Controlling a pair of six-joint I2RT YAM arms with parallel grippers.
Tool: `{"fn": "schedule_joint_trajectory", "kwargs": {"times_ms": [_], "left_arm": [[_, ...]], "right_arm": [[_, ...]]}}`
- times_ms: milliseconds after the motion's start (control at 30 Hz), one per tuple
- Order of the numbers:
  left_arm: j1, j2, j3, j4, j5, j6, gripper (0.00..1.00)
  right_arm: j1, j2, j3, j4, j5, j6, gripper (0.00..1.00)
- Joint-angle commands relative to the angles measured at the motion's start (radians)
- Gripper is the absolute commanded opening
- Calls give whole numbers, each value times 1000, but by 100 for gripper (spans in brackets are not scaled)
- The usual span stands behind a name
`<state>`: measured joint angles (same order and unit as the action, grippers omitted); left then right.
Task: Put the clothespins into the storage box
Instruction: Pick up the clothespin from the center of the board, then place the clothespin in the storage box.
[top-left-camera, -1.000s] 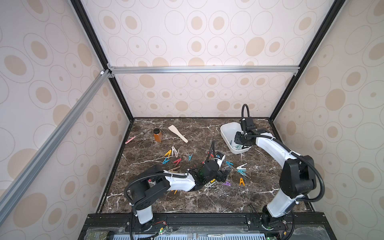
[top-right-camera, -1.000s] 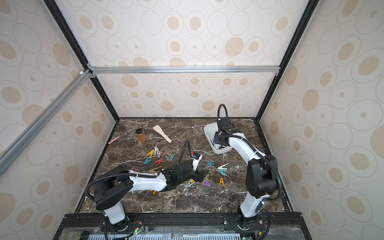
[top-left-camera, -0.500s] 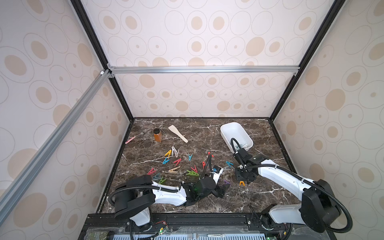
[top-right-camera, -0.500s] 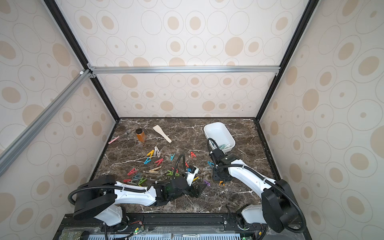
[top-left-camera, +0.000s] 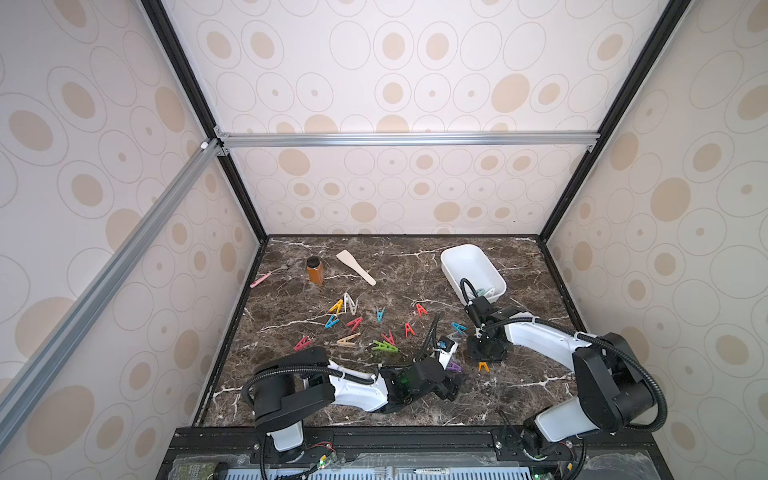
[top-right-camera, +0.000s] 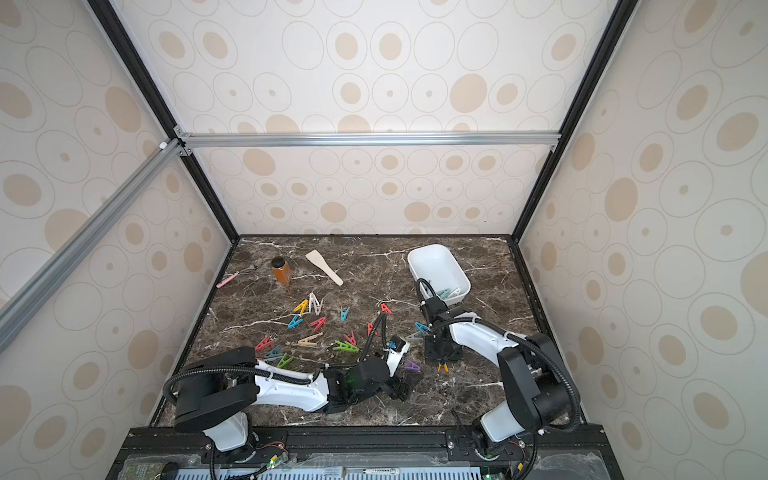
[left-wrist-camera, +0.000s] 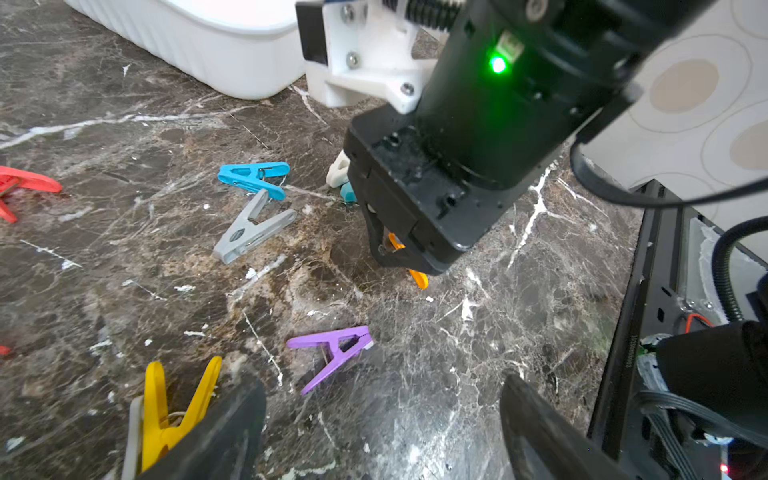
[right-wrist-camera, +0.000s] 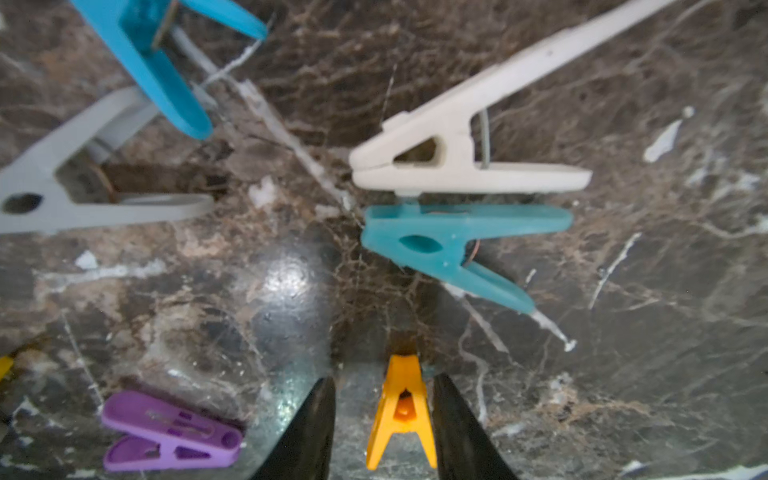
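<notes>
Several coloured clothespins (top-left-camera: 354, 323) lie scattered over the marble table. The white storage box (top-left-camera: 446, 266) sits at the back right, with a few pale pins (top-left-camera: 484, 293) in its near end. My right gripper (right-wrist-camera: 384, 419) points down at the table, and its fingers straddle an orange clothespin (right-wrist-camera: 401, 411) lying flat; a gap shows on one side. In a top view that gripper (top-left-camera: 482, 358) stands over the orange pin (top-left-camera: 483, 366). My left gripper (left-wrist-camera: 382, 432) is open wide, low over bare marble, with a purple clothespin (left-wrist-camera: 332, 353) just ahead of it.
At the back left are an amber jar (top-left-camera: 315, 269), a wooden spatula (top-left-camera: 355, 267) and a pink-handled tool (top-left-camera: 266, 277). White (right-wrist-camera: 457, 158), teal (right-wrist-camera: 449, 245), blue (right-wrist-camera: 158, 70) and grey (right-wrist-camera: 83, 195) pins lie beside the right gripper. Enclosure walls ring the table.
My right arm has swung from over the storage box down to the front and lowered its gripper around the orange pin. My left arm has drawn back toward the front edge.
</notes>
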<state>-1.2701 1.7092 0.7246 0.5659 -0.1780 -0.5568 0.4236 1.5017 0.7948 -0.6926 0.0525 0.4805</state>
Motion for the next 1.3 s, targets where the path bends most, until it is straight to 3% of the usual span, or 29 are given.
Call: {"fn": "schedule_joint_trajectory", "kwargs": {"times_ms": [0,133,267,400,633,767,867,967,1100,1267], "left_arm": [[-1,4,23,13,-6,9,89],[-1,15,33,8,3,11,89],[0,9,34,0,-2,12,89],[15,-22,0,19,-17,-18,89],[89,-84,-62,43,14,-109,89],[121,-128,-85,52,-7,-87,89],[145,-137,-74,67,-26,-18,89],[168,-115,-31,105,24,94,88],[176,-23,74,110,63,199,89],[186,69,145,104,79,181,89]], "right_arm": [[-8,-7,-29,-14,6,-4,41],[-12,-33,-44,-14,8,-3,40],[-13,-20,-46,-10,-29,0,26],[-9,-37,-43,-16,-40,9,18],[40,-83,47,-42,-61,38,12],[37,-90,130,-24,-88,41,11],[-8,-50,251,-28,-93,8,10],[-80,-9,365,-15,-78,-2,7],[-190,41,431,84,-35,47,7],[-242,179,540,96,10,39,7]]}}
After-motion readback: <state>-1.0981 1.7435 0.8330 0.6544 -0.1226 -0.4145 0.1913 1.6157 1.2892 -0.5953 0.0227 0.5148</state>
